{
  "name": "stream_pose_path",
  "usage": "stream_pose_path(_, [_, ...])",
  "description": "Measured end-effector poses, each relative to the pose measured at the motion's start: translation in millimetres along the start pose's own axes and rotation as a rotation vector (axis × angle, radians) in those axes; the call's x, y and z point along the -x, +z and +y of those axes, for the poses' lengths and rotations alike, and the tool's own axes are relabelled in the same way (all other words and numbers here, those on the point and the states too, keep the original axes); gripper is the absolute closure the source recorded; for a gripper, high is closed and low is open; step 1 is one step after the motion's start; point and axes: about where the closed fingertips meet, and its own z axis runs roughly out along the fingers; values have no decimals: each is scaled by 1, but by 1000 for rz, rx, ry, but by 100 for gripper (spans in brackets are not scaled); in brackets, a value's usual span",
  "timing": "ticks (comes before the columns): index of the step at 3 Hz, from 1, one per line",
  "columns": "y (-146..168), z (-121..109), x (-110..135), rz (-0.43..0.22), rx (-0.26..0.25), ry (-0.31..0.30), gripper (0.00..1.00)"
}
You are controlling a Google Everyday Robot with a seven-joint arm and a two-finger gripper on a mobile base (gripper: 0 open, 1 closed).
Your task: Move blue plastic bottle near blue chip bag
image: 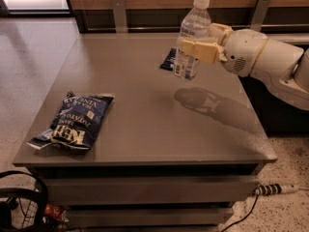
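The blue plastic bottle [190, 37] is clear with a white cap and a white-and-blue label. It hangs upright in the air above the right middle of the grey table [145, 110], casting a shadow below. My gripper [200, 46] reaches in from the right and is shut on the bottle's middle. The blue chip bag [76, 121], dark navy with white lettering, lies flat near the table's front left corner, well left of the bottle.
A small flat dark blue packet [168, 59] lies on the table behind the bottle. Two metal brackets stand at the table's back edge against a wooden wall. Cables and a power strip [270, 189] lie on the floor in front.
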Motion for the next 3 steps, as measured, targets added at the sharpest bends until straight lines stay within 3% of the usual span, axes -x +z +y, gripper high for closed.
stream_pose_path(3, [24,110,-11,73,48,2,100])
